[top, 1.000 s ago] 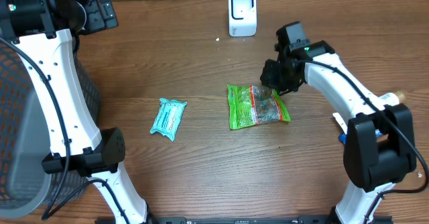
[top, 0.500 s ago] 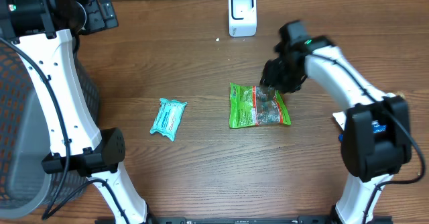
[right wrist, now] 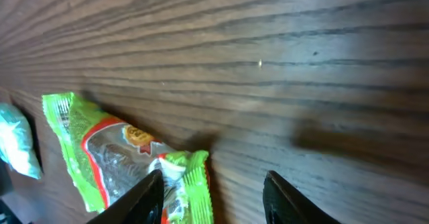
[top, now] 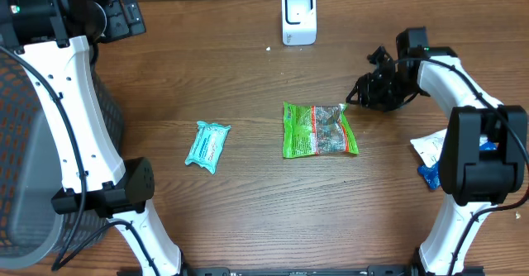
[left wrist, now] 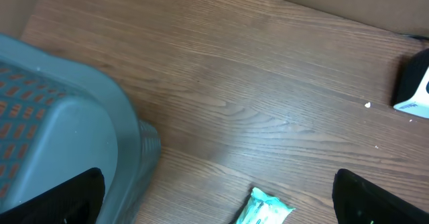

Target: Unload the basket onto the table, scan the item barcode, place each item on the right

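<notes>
A green snack bag (top: 318,130) lies flat on the wooden table, and its crimped end (right wrist: 191,177) shows just past my right fingertips. My right gripper (top: 361,94) hovers just right of the bag, open and holding nothing; in the right wrist view the right gripper (right wrist: 214,200) has table between its fingers. A teal packet (top: 207,145) lies to the bag's left. The white scanner (top: 298,16) stands at the back. My left gripper (top: 132,16) is high at the back left, wide open. The left gripper (left wrist: 218,204) looks down on the teal packet (left wrist: 265,212).
A grey mesh basket (top: 16,168) stands at the table's left edge; its rim (left wrist: 60,123) fills the lower left of the left wrist view. A white wrapper (top: 430,146) and a blue item (top: 428,175) lie by the right arm's base.
My right gripper opened, let go of the green bag's right end and drew back to the right. The bag has settled flat. The left arm has not moved.
</notes>
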